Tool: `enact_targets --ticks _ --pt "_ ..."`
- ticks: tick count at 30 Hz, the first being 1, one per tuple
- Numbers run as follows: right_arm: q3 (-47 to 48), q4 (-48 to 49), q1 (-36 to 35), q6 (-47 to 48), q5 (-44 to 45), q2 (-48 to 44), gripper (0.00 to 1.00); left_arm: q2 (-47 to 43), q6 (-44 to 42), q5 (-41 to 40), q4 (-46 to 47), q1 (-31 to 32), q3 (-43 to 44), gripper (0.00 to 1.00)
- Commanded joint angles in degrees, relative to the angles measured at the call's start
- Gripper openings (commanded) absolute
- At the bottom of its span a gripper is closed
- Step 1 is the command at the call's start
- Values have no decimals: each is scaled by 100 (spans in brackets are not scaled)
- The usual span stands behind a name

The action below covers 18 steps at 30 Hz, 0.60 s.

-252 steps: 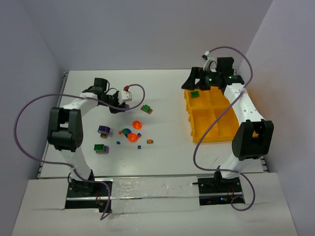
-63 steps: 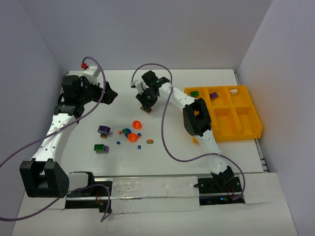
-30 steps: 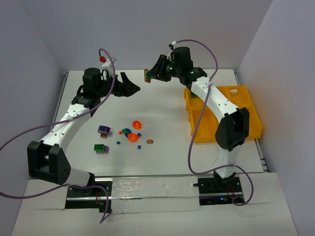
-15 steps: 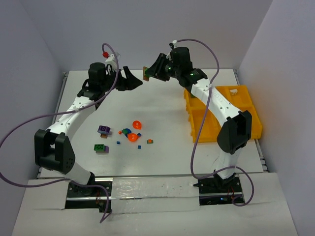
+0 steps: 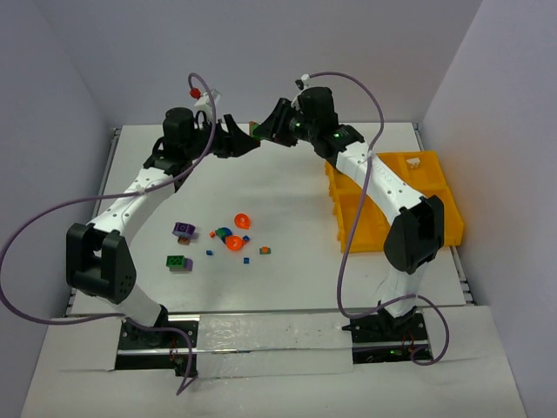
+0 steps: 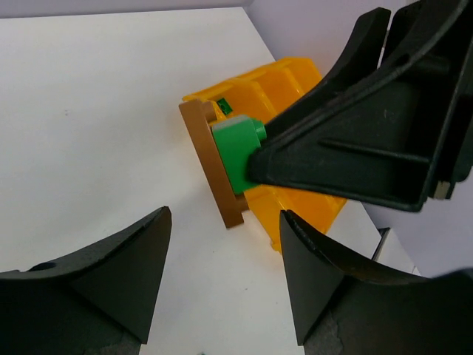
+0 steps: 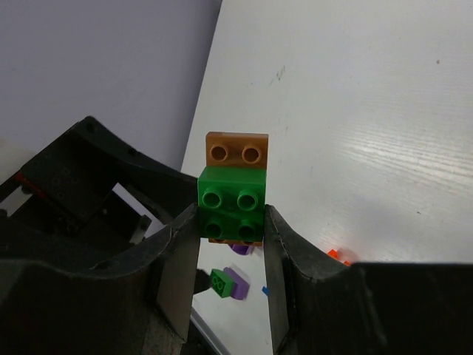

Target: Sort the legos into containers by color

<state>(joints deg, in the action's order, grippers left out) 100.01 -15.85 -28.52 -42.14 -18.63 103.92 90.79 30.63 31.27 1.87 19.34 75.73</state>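
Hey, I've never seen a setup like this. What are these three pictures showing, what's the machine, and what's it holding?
These are two white robot arms bolted to a table, sorting toy bricks by colour. The wide picture looks down from overhead. The other two come from a camera on each wrist. The right claw is shut on a green brick stuck to a brown piece, held in the air. The left claw is open just in front of it. Loose on the table lie orange dishes, a purple brick and small bits. The yellow tray has the sorting compartments.
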Motion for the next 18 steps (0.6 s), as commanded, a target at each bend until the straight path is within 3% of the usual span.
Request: enact_targets --ticks 1,11,16,18 --pt "-59 381 -108 110 -114 -441 0 138 -65 -101 80 53 385 66" --pt "-210 399 -198 295 -17 -557 0 272 -126 -278 -20 53 564 37" --pt "-144 269 -198 376 220 -512 0 219 -47 -238 40 53 475 2" --pt "-104 197 -198 426 351 -513 0 194 -13 -253 15 53 424 0"
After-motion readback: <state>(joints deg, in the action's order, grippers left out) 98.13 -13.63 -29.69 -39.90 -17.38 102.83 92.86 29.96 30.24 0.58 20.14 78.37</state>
